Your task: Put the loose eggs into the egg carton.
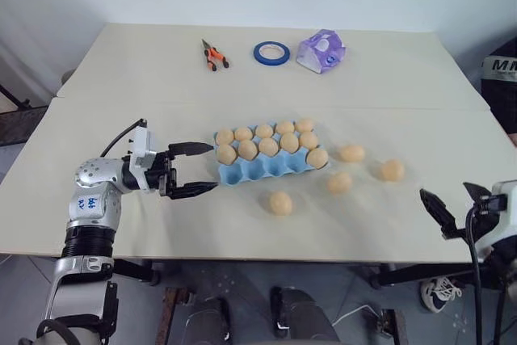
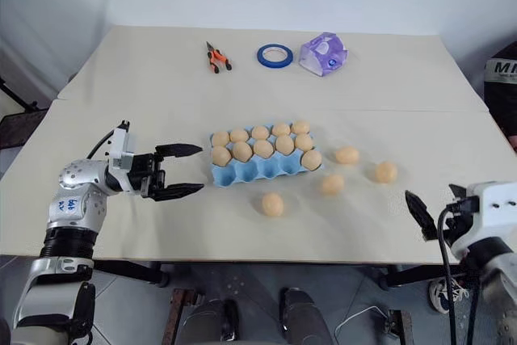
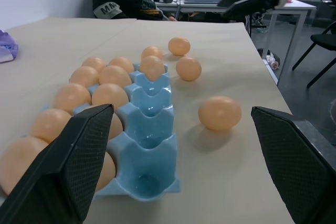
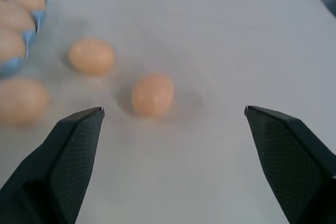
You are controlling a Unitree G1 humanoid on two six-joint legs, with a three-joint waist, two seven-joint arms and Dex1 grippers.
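Tan eggs [image 1: 280, 203] loose on table [image 1: 161, 78] beside blue carton [image 1: 242, 170]: light, brittle, smooth; likely roll. Grasp across middle, gently. Left claw [image 1: 196, 168], right claw [image 4: 173, 124] both wide, empty.

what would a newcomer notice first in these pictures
The light-blue egg carton mid-table, its two far rows and one near end cup filled with tan eggs, the other near cups bare. Four loose eggs lie on the table to its right and front. The left gripper hangs open just left of the carton; the right gripper is moving, open, at the near right edge.
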